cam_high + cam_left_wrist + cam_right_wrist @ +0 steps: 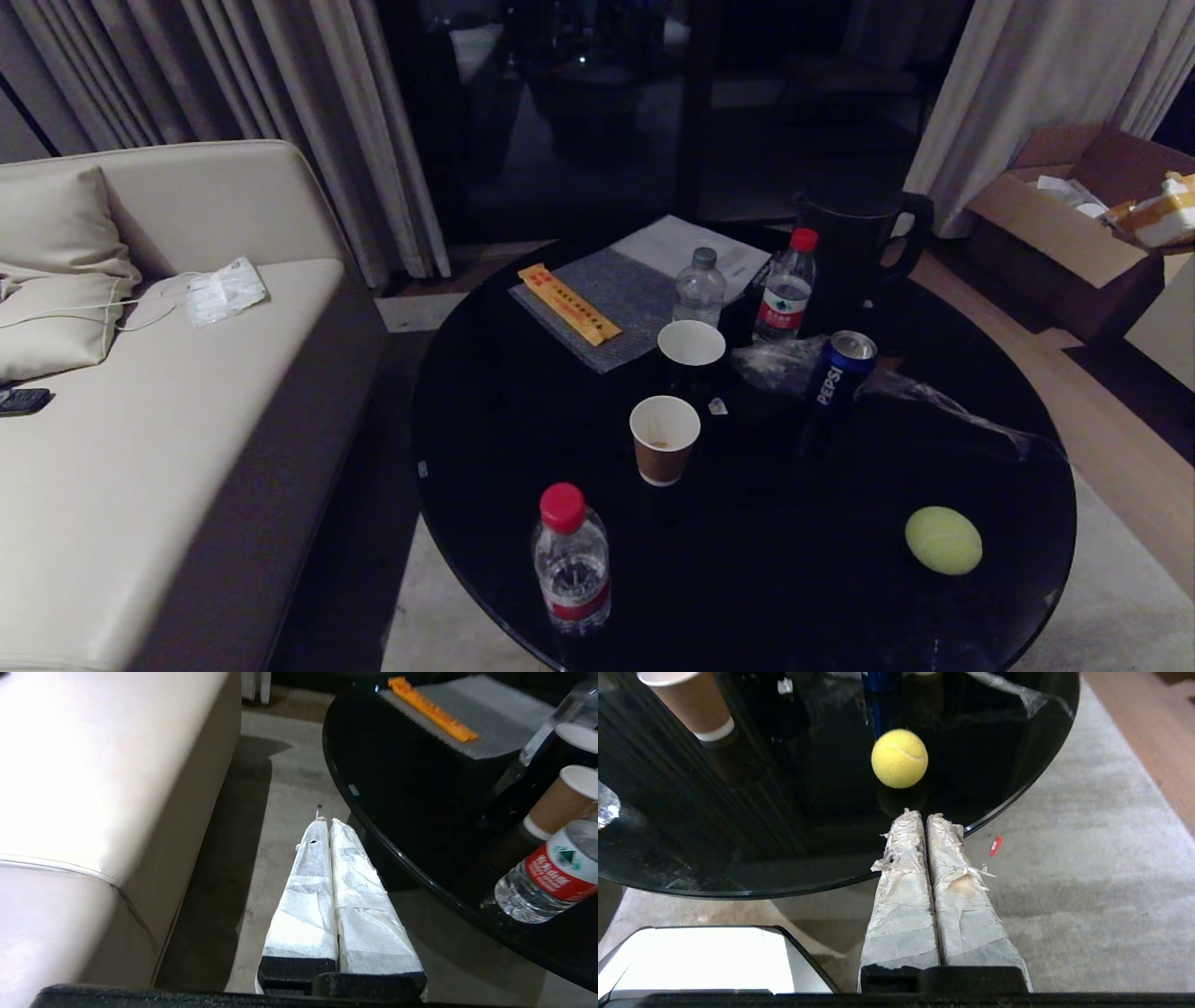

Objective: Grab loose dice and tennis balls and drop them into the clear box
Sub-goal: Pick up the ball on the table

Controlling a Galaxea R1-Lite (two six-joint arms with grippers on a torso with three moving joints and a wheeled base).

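Note:
One yellow-green tennis ball (943, 539) (899, 758) lies on the round black glass table (523, 439) near its front right edge. My right gripper (924, 814) is shut and empty, its tips at the table's rim a little short of the ball. My left gripper (327, 820) is shut and empty too, hanging over the carpet between the sofa and the table's left edge. Neither arm shows in the head view. No dice and no clear box are in view.
On the table stand two paper cups (665, 439) (691, 347), three water bottles (571, 560) (786, 287) (698, 287), a Pepsi can (837, 371), crumpled clear plastic (775, 359), a grey mat with an orange packet (569, 303) and a dark jug (854, 243). A beige sofa (140, 420) stands left, an open cardboard box (1083, 224) right.

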